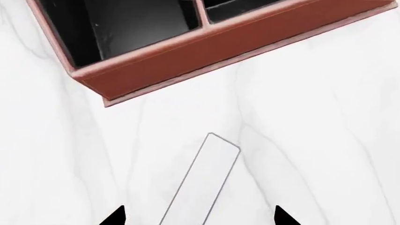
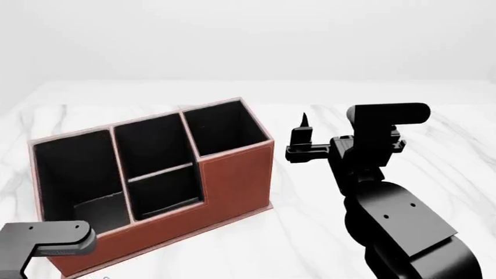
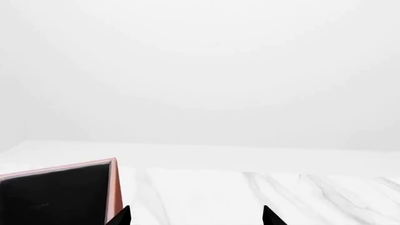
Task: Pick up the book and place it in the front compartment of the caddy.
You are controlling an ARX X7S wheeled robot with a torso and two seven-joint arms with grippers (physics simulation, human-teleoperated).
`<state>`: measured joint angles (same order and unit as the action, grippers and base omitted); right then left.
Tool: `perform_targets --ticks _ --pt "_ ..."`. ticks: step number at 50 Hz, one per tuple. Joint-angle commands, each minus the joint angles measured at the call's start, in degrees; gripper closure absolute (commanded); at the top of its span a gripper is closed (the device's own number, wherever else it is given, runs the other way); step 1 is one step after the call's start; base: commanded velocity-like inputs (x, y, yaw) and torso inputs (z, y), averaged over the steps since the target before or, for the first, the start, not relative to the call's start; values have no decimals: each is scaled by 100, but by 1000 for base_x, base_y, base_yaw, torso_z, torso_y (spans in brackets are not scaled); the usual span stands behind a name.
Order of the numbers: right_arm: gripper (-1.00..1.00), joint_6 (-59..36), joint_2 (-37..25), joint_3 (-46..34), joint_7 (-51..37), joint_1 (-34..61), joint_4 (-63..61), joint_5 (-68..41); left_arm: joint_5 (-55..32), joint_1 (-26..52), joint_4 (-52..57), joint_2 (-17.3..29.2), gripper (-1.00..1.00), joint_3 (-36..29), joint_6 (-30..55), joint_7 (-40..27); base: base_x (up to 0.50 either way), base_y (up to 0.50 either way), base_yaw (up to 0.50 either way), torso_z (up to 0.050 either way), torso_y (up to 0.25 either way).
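In the left wrist view, the left pincer (image 1: 198, 216) has its two black tips apart, one on each side of the small thin book with white page edges (image 1: 201, 180), which stands on its edge on the white marble bench (image 1: 325, 140). The tips are not touching it yet. If they close crooked, I think the thin book could tip over or slip out. The reddish-brown box caddy with black insides (image 1: 187, 61) is near the far end of the book, so a push forward could bump its wall. In the head view, the caddy's low front pocket faces the robot, and there is bare bench on its right side. The left arm sits low at the corner, close to the caddy's front edge; the book is hidden there. In the right wrist view, the right pincer (image 3: 196, 216) has its tips apart and holds nothing, beside the caddy's tall corner, with open bench ahead.
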<state>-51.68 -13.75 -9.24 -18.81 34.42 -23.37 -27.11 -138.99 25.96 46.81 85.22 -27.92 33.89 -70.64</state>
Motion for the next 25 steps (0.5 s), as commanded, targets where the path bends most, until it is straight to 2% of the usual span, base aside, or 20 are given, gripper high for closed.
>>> perform_targets --ticks 1,12,25 --pt "-100 30 -12 -9 -22 -5 30 -28 313 -152 -354 -238 -100 -130 276 130 0 0 0 0 0" --pt "-100 67 -14 -20 -36 -17 78 -60 598 -322 -520 -288 -100 -189 269 388 0 0 0 0 0" --pt "-100 96 -31 -31 -63 -20 114 -89 1084 -522 -945 -658 -100 -358 440 769 0 0 0 0 0"
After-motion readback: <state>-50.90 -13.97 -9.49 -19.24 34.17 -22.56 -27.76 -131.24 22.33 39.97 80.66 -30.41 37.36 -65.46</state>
